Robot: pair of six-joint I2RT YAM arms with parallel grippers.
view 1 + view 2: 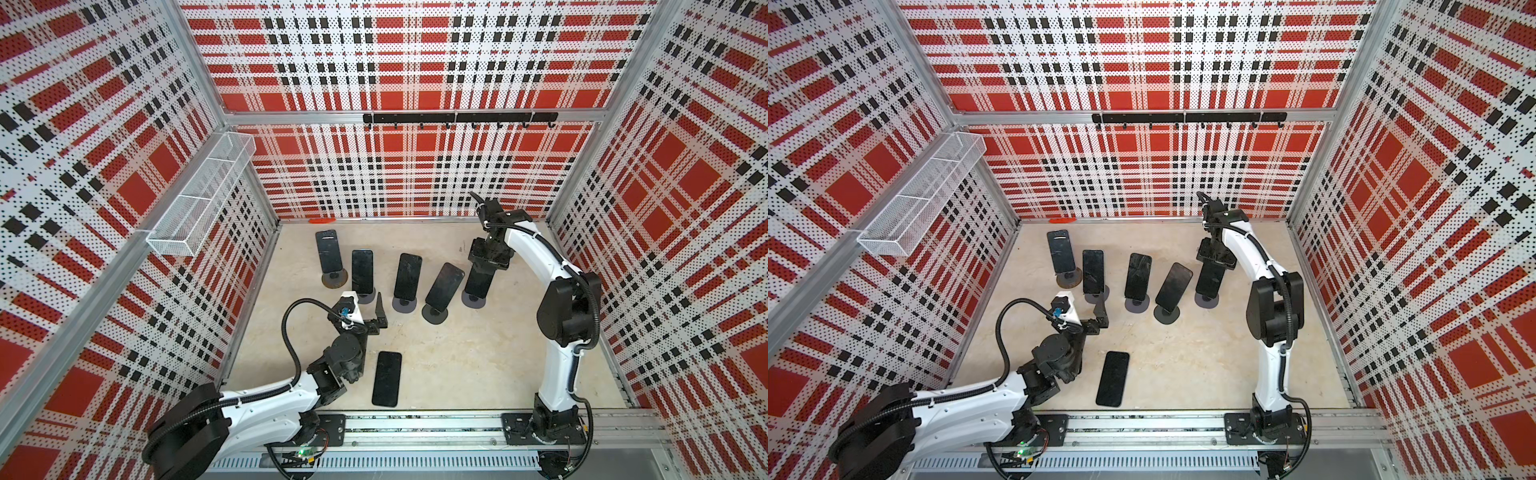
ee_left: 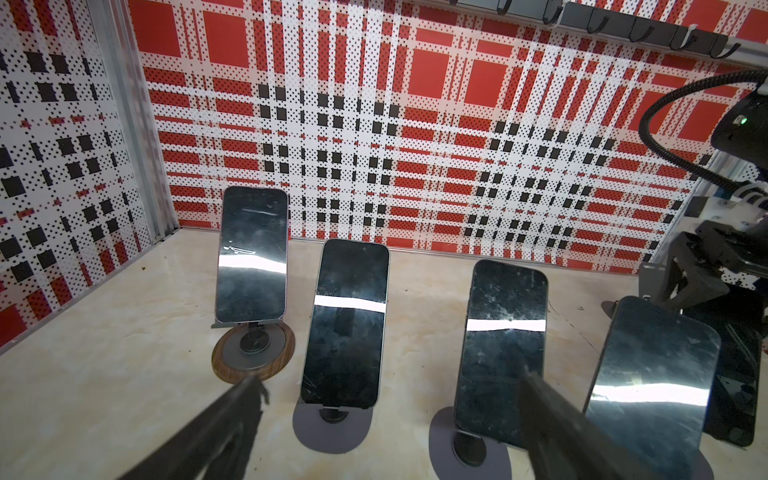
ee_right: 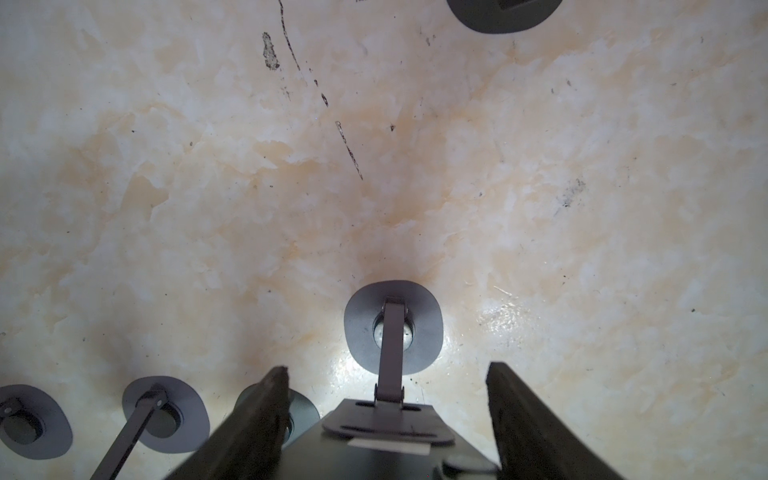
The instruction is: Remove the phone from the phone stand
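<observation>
Right gripper (image 3: pixel 387 368) astride phone (image 1: pixel 478 282) top | long axis upright, leaning back

We are finding no text, brand, number or sign that can be read anywhere. The phones (image 2: pixel 345 324) are showing only dark, smudged screens. A pale strip (image 3: pixel 388 446) is sitting just below the back plate of the phone stand (image 3: pixel 390 332), too blurred for any lettering.
</observation>
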